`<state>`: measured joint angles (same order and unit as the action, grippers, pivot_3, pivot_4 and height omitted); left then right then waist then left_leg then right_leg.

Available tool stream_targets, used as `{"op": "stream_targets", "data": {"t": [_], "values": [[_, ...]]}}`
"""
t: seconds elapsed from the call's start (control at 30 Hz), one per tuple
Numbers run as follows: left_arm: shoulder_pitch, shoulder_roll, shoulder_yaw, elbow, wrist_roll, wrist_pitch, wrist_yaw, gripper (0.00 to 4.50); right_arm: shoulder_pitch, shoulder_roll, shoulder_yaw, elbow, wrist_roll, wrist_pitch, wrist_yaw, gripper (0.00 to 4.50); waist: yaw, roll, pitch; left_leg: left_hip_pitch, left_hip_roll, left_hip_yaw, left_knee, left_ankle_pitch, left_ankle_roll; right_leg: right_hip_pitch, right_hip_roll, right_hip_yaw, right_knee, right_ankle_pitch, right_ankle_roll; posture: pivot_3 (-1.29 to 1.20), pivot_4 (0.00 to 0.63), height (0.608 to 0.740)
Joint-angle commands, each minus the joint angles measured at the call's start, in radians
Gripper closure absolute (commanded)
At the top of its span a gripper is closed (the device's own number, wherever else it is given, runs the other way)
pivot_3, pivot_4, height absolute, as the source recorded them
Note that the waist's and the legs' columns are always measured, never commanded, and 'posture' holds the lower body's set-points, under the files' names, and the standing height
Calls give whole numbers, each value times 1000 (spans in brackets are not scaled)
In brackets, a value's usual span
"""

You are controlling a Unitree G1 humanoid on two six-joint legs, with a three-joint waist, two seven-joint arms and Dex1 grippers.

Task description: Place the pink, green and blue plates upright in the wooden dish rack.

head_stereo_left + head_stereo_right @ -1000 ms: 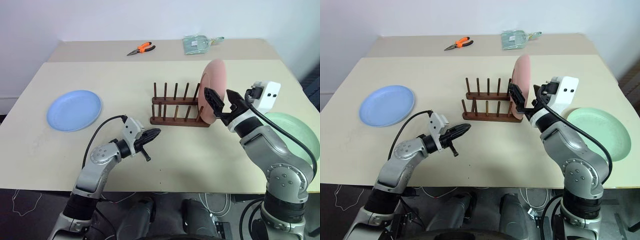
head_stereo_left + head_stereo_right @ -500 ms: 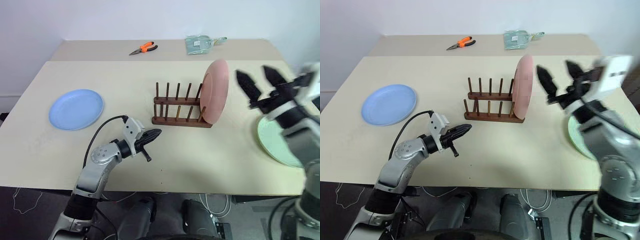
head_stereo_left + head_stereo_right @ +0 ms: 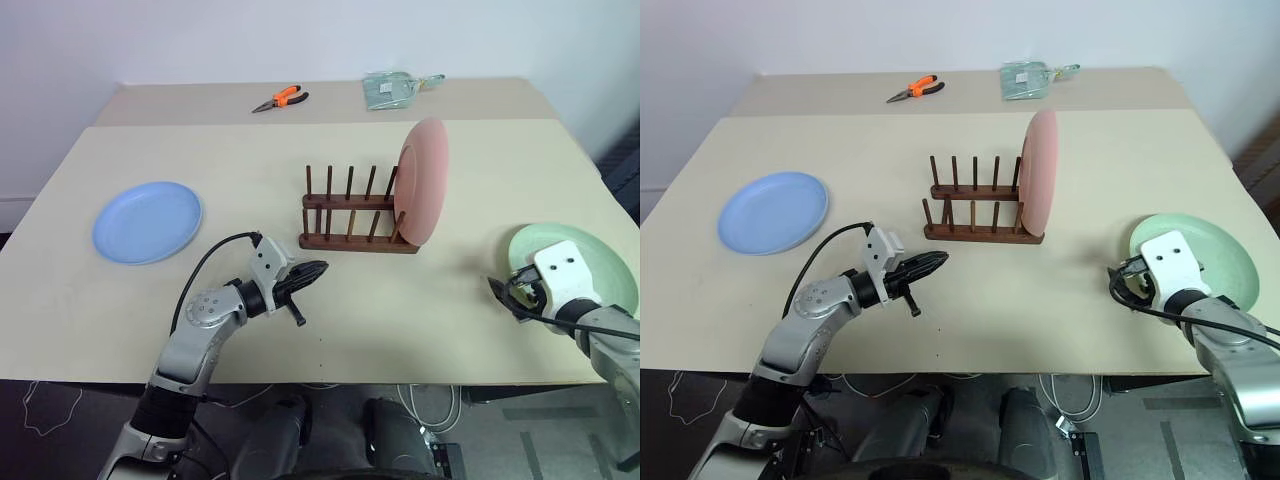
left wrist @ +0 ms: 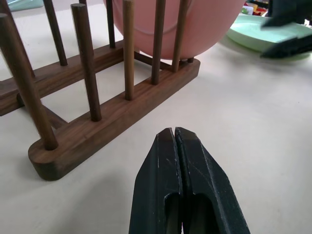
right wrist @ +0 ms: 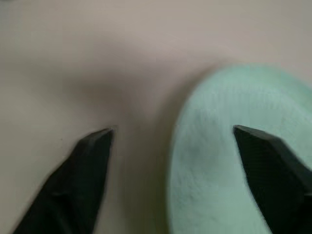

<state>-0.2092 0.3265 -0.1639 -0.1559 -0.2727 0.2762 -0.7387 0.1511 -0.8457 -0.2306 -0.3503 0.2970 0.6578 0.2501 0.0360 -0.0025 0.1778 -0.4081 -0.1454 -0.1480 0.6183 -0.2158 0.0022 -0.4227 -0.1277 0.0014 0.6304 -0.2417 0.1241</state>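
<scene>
The pink plate [image 3: 424, 180] stands upright in the right end of the wooden dish rack [image 3: 350, 215]. The blue plate [image 3: 148, 221] lies flat at the table's left. Flat at the right lies the green plate [image 3: 585, 262]. My right gripper [image 3: 505, 295] is low at the green plate's left edge. In the right wrist view it [image 5: 173, 129] is open, one finger over the table and the other over the green plate [image 5: 229, 161]. My left gripper [image 4: 174, 134] is shut and empty, just in front of the rack [image 4: 97, 131].
Orange pliers [image 3: 280, 98] and a clear packet [image 3: 390, 88] lie on the far table section behind the rack. A black cable loops from my left wrist. Bare tabletop [image 3: 420, 300] lies between the rack and the front edge.
My right gripper left the pink plate standing in the rack, swung right and down to the green plate's left edge, and its wrist rolled. The left arm kept still.
</scene>
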Motion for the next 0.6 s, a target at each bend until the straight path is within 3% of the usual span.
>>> {"op": "stream_targets", "data": {"t": [0.03,0.17,0.27,0.4,0.47,0.6], "values": [[-10,7,12,-15,-6,-17,-5,4500,-33,19,-7,27,-53,0,-8,2398,2,0,0,0,0,0,0,0,0,0,0,0,0,0,0,0,150,739],[-9,8,12,-14,-5,-20,-1,4500,-76,41,-20,30,-70,2,5,4447,1,0,0,0,0,0,1,0,0,0,0,0,0,0,0,0,150,739],[-6,8,17,-13,-4,-26,4,4500,-154,46,-52,-3,-78,-43,10,4447,-1,0,0,0,0,1,1,0,0,0,1,1,0,1,1,0,150,739],[-4,6,30,0,3,-49,20,4500,-397,76,-129,-43,-32,-117,-28,4447,-11,1,1,0,0,4,1,0,0,-2,1,5,0,2,1,0,150,739],[-6,3,39,13,8,-65,35,4500,-556,129,-174,-83,71,-105,-36,4447,-15,1,1,0,1,5,1,0,0,-2,2,6,0,3,2,0,150,739],[-10,-8,69,43,29,-109,85,4500,-785,278,-274,-178,515,26,-73,4447,-22,-1,1,0,3,4,0,0,0,-2,4,6,0,3,2,0,150,739]]}}
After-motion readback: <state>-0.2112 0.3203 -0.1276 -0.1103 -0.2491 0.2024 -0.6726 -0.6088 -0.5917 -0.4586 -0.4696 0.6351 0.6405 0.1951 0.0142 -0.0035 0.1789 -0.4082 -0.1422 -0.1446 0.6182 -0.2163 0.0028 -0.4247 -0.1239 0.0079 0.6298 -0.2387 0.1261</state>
